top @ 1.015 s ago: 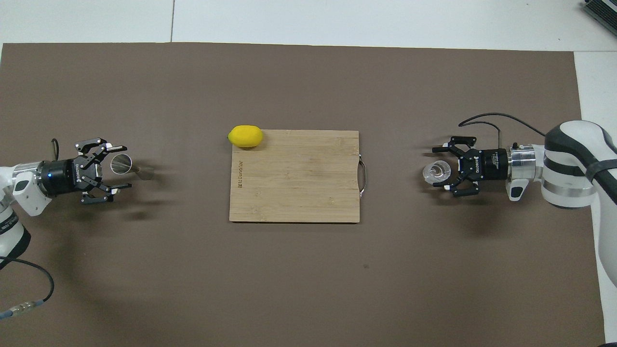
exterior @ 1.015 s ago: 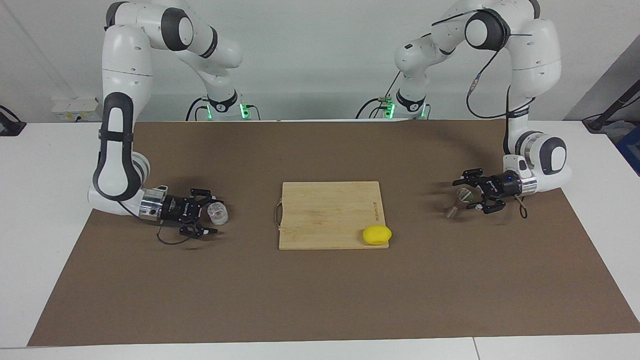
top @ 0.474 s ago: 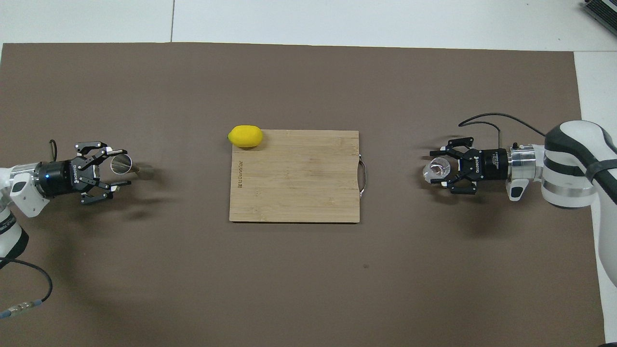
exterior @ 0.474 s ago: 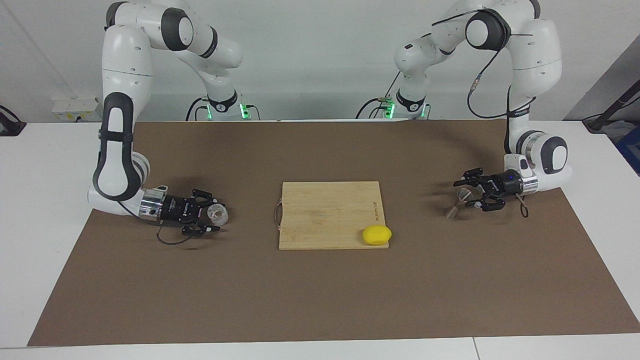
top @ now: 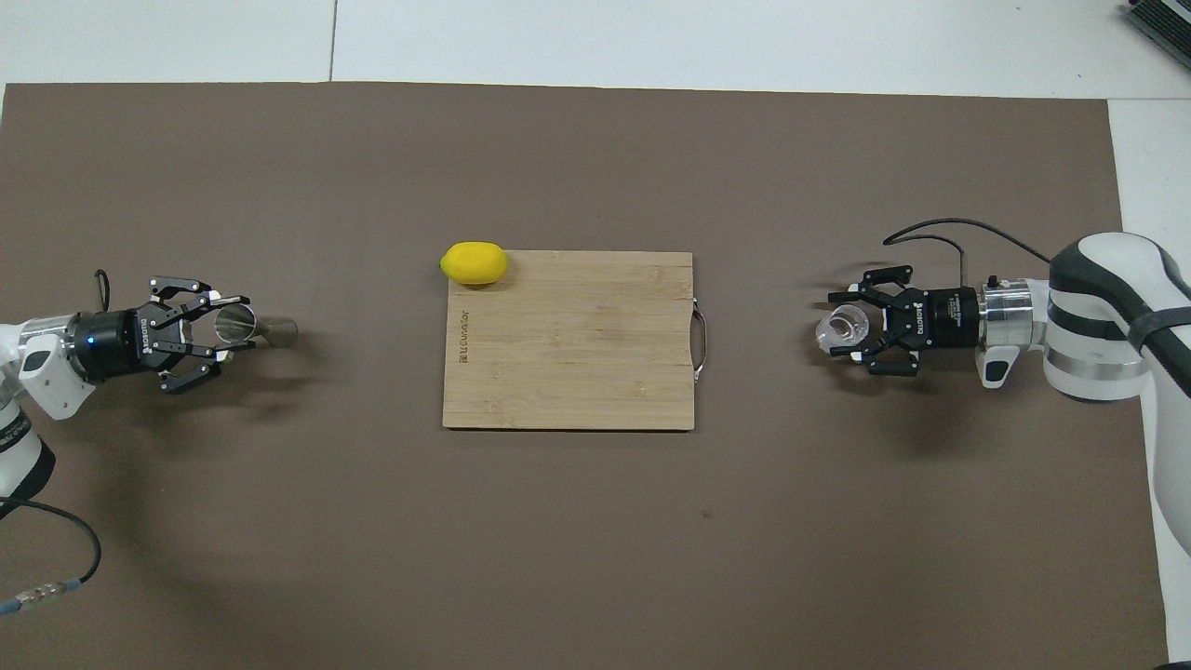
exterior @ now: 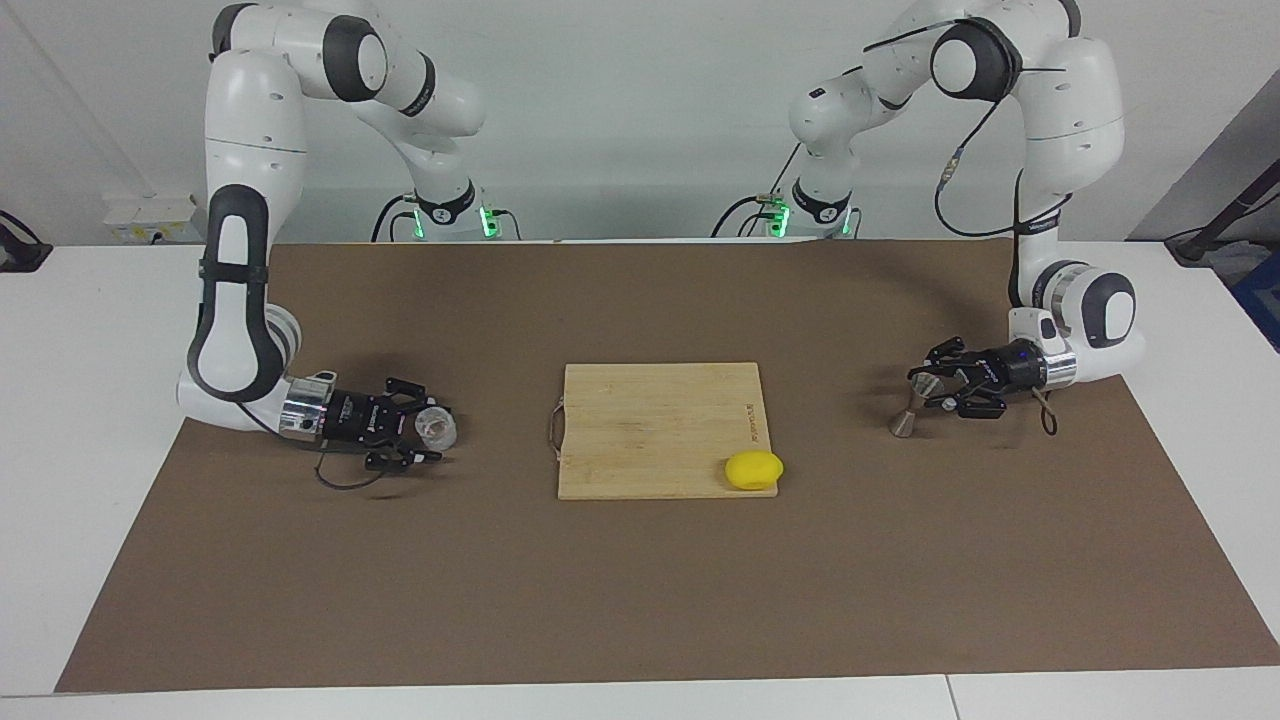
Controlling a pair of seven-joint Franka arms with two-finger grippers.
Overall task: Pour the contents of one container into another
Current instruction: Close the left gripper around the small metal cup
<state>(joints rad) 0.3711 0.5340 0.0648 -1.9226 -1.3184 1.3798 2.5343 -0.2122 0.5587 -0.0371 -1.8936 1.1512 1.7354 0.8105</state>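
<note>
In the facing view the left gripper (exterior: 926, 392) sits low at the left arm's end of the brown mat (exterior: 640, 600), its fingers pinched onto the upper cone of the steel jigger (exterior: 912, 405), which stands upright with its lower cone on the mat. At the right arm's end, the right gripper (exterior: 432, 428) lies level just above the mat with its fingers set on either side of the glass cup (exterior: 437, 427) but not yet closed on its wall (the cup looks upright and rests on the mat). Between them lies the wooden cutting board (exterior: 655, 425), well apart from both grippers, with a lemon (exterior: 754, 470) on the corner farthest from the robots, toward the left arm's end. In the overhead view the left gripper (top: 228, 325) comes in from the edge, its fingertips closed against the jigger's (top: 244, 326) open upper rim, the base showing just past it toward the board. The right gripper (top: 849, 326) has the glass cup (top: 843, 328) between its open fingers, mouth upward. The cutting board (top: 569, 354) lies midway, handle toward the right arm's end, and the lemon (top: 475, 263) overhangs its corner.
</note>
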